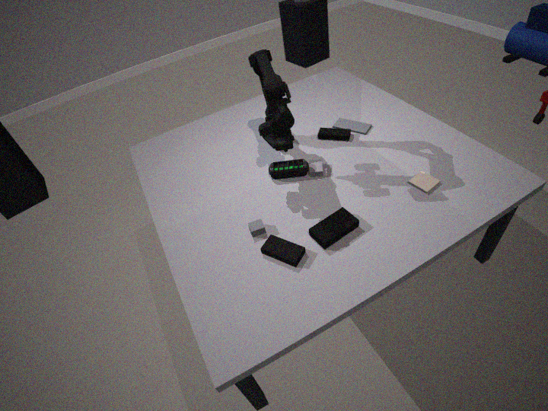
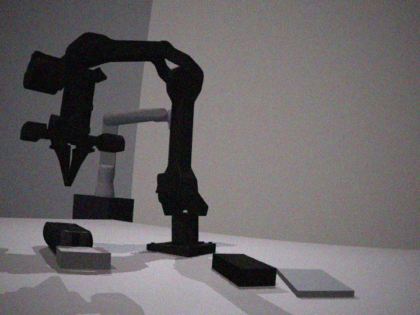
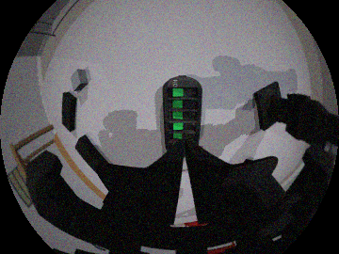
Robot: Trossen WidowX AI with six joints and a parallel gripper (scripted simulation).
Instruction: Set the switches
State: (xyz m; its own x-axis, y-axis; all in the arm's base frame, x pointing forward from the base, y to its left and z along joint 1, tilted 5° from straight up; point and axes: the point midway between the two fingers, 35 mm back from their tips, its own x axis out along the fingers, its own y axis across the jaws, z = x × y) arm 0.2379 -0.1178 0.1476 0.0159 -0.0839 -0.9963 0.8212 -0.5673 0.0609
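Note:
The dark grey controller unit (image 1: 288, 169) (image 2: 67, 234) (image 3: 189, 115) lies on its base on the bench (image 1: 212, 189), switches up. Green switch ends show in a row in the top view and along the unit's left side in the wrist view. Which ends are pressed down is hard to tell through the noise. The label is hidden underneath. My gripper (image 2: 67, 184) (image 3: 184, 142) is shut and empty, pointing down well above the unit. In the wrist view its fingertips cover the unit's lower end, with the last switch there hidden.
A light grey block (image 1: 318, 167) (image 2: 83, 258) sits close beside the unit's end. A black box (image 1: 334, 134) (image 2: 244, 270) and a grey plate (image 1: 352, 125) (image 2: 318, 282) lie near the arm's base. Two black boxes (image 1: 334, 227) (image 1: 283, 250), a small grey block (image 1: 256, 228) and a tan plate (image 1: 424, 182) lie farther out.

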